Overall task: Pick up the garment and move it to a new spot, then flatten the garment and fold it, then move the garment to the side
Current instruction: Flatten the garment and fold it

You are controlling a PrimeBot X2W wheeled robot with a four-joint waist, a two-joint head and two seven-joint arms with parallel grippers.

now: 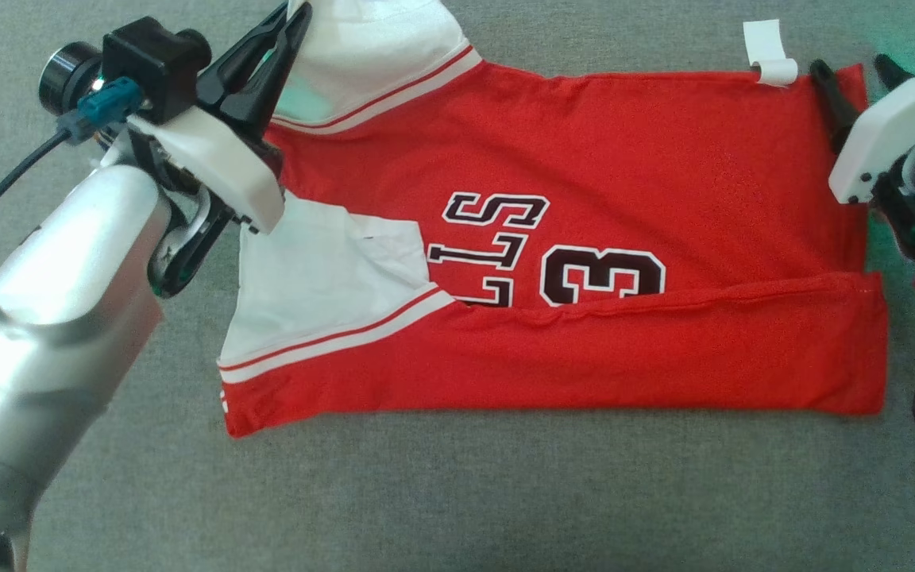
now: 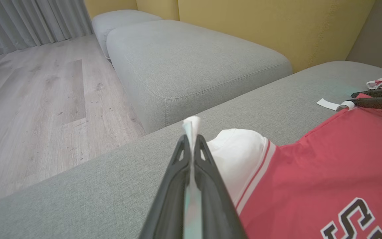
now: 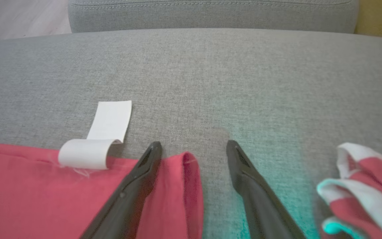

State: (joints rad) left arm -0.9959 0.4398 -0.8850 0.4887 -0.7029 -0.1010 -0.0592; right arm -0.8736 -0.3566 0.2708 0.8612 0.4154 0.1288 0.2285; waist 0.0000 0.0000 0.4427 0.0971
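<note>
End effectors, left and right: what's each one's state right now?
Left end effector: closed on the white sleeve of the jersey.
Right end effector: open, straddling the jersey's edge.

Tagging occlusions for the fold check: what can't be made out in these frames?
- Head view: the jersey lettering is half covered by its folded-up lower flap.
- Left wrist view: the shut left jaws hide how much white sleeve they pinch.
- Right wrist view: a striped cloth is cut off by the right edge; the white tag shows no legible print.
</note>
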